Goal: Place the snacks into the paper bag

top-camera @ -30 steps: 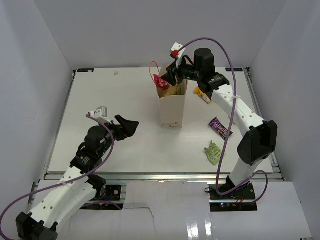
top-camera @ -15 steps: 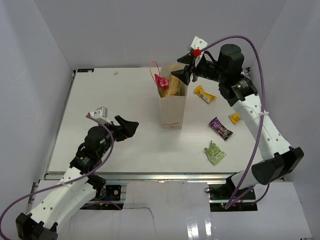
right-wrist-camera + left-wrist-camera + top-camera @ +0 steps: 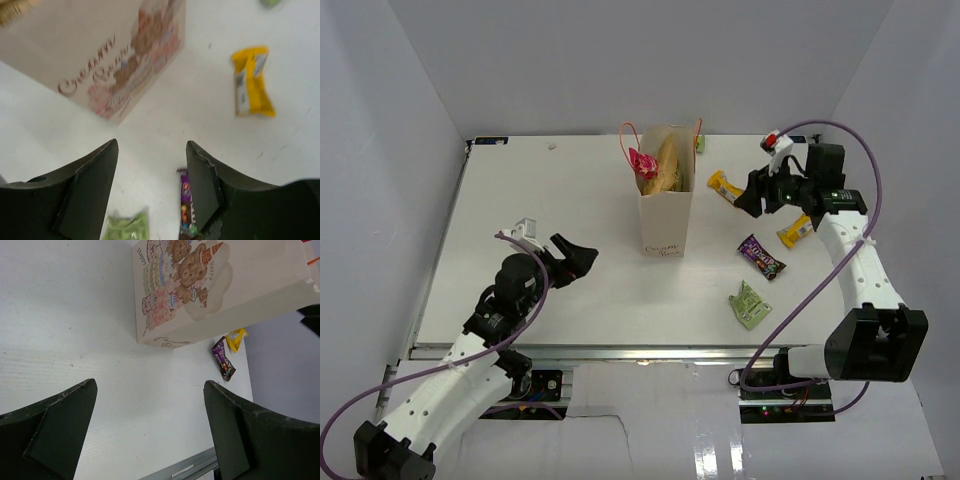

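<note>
White counter (image 3: 540, 190): bread roll (image 3: 667, 165), red packet (image 3: 642, 163) in paper bag (image 3: 665, 225); four packets (image 3: 761, 256) left near right edge; my left pincer (image 3: 585, 258) and right pincer (image 3: 745, 195) spread, empty.

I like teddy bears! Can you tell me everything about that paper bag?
The paper bag is tall, made of cream paper, and stands upright with its top open on the table. Thin orange loop handles rise from its rim. Its side shows teddy bears and reddish writing near the bottom. A tan bread roll and a red packet poke out.
</note>
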